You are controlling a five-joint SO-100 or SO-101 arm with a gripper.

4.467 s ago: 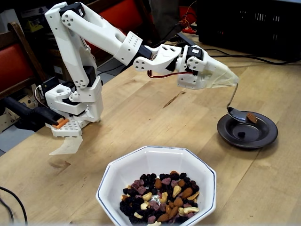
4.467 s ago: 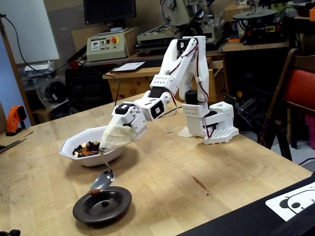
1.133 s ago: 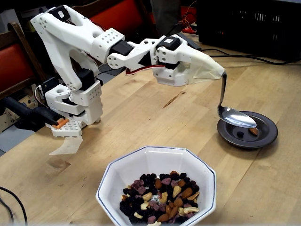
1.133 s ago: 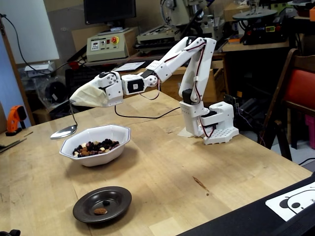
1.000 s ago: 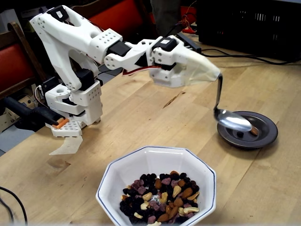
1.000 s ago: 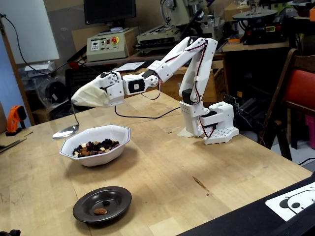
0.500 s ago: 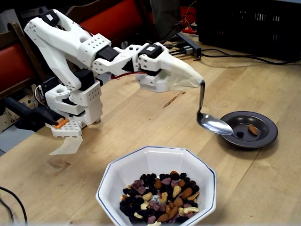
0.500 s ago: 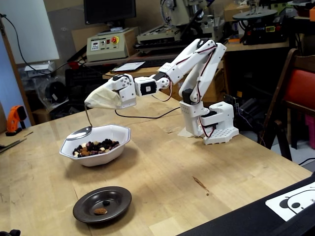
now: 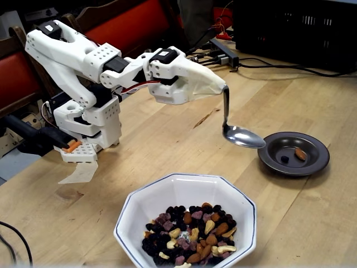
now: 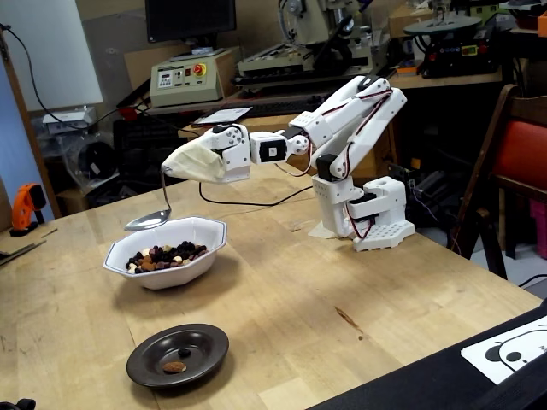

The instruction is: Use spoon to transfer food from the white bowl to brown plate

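Observation:
The shiny metal spoon (image 9: 244, 137) hangs empty and level in the air, left of the brown plate (image 9: 312, 167) and beyond the white bowl (image 9: 146, 196). Its thin handle runs up into my gripper (image 9: 221, 87), which is wrapped in a cream cover and shut on the spoon. In the other fixed view the spoon (image 10: 147, 223) hovers just over the white bowl's (image 10: 214, 242) far left rim, below the gripper (image 10: 170, 169). The food (image 9: 189, 231) fills the bowl's near side. The brown plate (image 10: 209, 354) holds one almond (image 10: 173, 366) and one dark berry (image 10: 183, 351).
The arm's white base (image 9: 92, 125) stands at the table's left edge, with a pale flat piece (image 9: 78, 173) in front of it. A black crate (image 9: 301, 25) and cables lie at the back right. A printed sheet (image 10: 513, 346) lies at the near right corner.
The almond that lay in the spoon now rests on the brown plate. The arm has lifted and swung the empty spoon away from the plate, towards the white bowl.

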